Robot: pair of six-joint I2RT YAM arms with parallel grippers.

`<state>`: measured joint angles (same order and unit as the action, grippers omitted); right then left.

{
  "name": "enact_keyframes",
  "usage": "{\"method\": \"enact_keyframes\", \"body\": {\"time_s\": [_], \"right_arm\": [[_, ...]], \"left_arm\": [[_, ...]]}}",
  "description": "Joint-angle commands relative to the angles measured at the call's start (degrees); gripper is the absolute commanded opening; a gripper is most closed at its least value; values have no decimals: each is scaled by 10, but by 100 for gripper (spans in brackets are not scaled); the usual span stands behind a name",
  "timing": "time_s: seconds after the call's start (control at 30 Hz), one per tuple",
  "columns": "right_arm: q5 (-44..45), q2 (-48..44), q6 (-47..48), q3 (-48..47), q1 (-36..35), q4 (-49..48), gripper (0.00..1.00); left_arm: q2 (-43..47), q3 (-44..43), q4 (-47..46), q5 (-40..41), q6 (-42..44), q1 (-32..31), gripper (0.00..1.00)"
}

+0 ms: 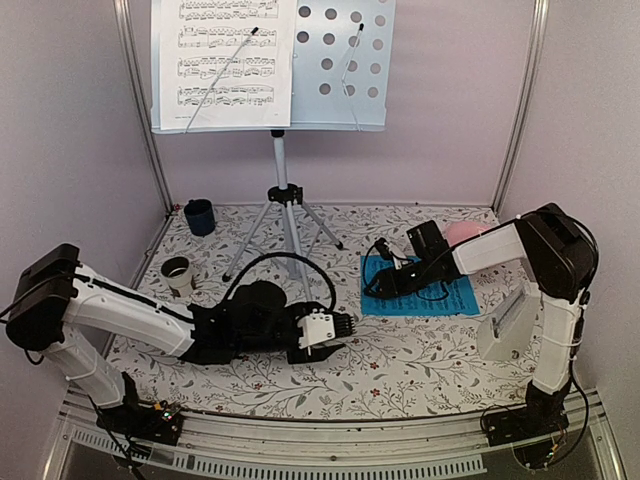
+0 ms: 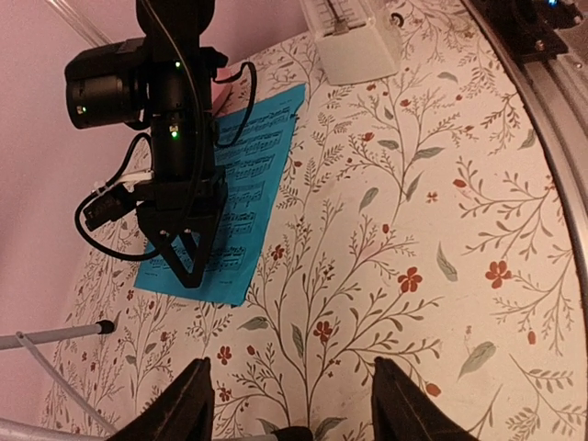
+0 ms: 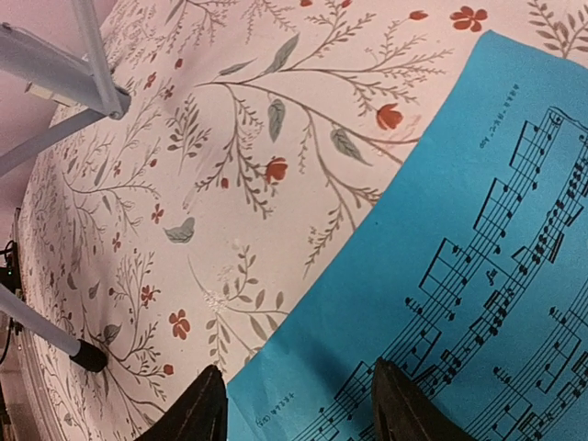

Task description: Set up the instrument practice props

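Blue sheet (image 1: 452,298) flat on the table (image 1: 400,372), right of the legs of the stand (image 1: 283,190), under the right fingers (image 1: 386,284). Those partly apart, tips down at its left edge, nothing visibly pinched. Left fingers (image 1: 336,338) low over the table, moderately wide, empty. White sheet (image 1: 225,60) upright on the stand's tray. Metronome (image 1: 505,325) beside the right arm.

Your left arm (image 1: 130,310) stretches low toward the middle, and the left pincer (image 1: 338,338) has its fingers apart, gripping nothing. Your right arm (image 1: 490,248) bends down from a raised elbow, the right pincer (image 1: 385,288) pointing left with fingers parted.
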<state>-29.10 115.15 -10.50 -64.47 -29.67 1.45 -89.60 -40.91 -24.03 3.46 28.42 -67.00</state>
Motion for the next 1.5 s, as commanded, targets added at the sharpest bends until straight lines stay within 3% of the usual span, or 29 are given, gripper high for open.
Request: {"method": "enact_keyframes", "body": {"time_s": [0.0,0.33,0.57,0.7,1.03,1.47], "right_arm": [[-67,3,-19,70,-31,11,53],[-133,-90,-80,204,-78,-36,47],[-116,-171,-103,176,-74,3,48],[-88,-194,-112,154,-30,10,47],[-6,-121,-94,108,18,31,45],[-36,-57,-102,136,24,5,38]], "left_arm": [[-17,-13,20,-8,35,-20,59],[-52,-11,44,-3,80,-44,57],[-111,-29,13,61,116,-71,54],[-137,-54,0,94,140,-77,52],[-220,-128,9,133,199,-100,48],[-332,-206,24,196,248,-107,42]]}}
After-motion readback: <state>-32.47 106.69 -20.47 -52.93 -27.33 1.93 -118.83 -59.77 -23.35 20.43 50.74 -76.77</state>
